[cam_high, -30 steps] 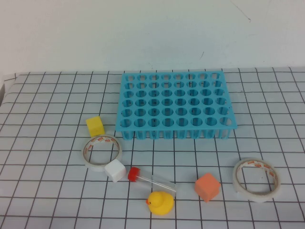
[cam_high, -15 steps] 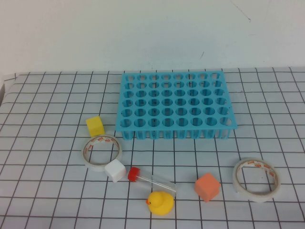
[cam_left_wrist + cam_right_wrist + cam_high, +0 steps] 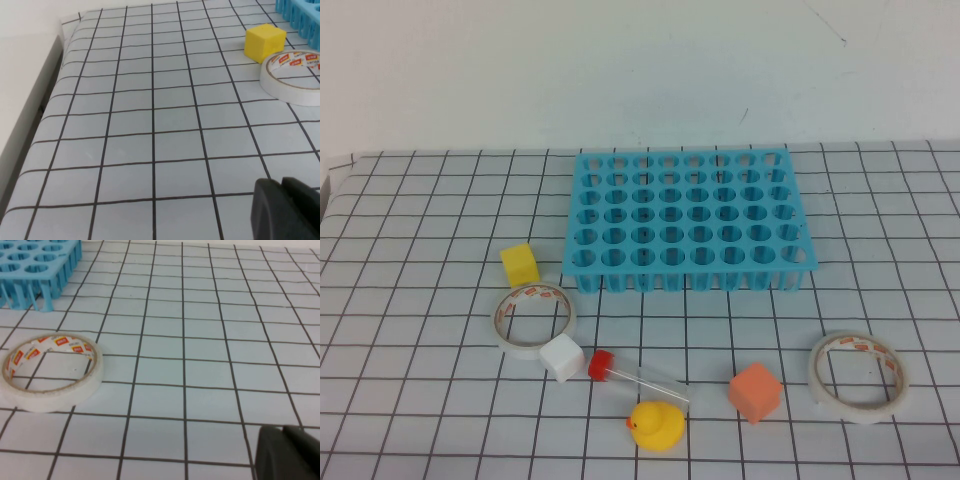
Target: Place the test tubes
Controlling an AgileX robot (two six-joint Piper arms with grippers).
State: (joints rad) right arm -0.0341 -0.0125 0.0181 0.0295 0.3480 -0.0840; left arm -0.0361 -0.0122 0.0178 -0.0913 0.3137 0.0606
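High view: raised on the robot's side, angled down, far enough back to take in the whole gridded table, the blue rack and the wall behind. Left wrist view: low and close over the table's left part, looking past the left gripper toward the yellow cube and left tape roll, both shared with the high view. Right wrist view: equally low, looking past the right gripper at the right tape roll and 1 rack corner, likewise shared.

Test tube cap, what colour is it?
The cap is red, clearest in the high view.
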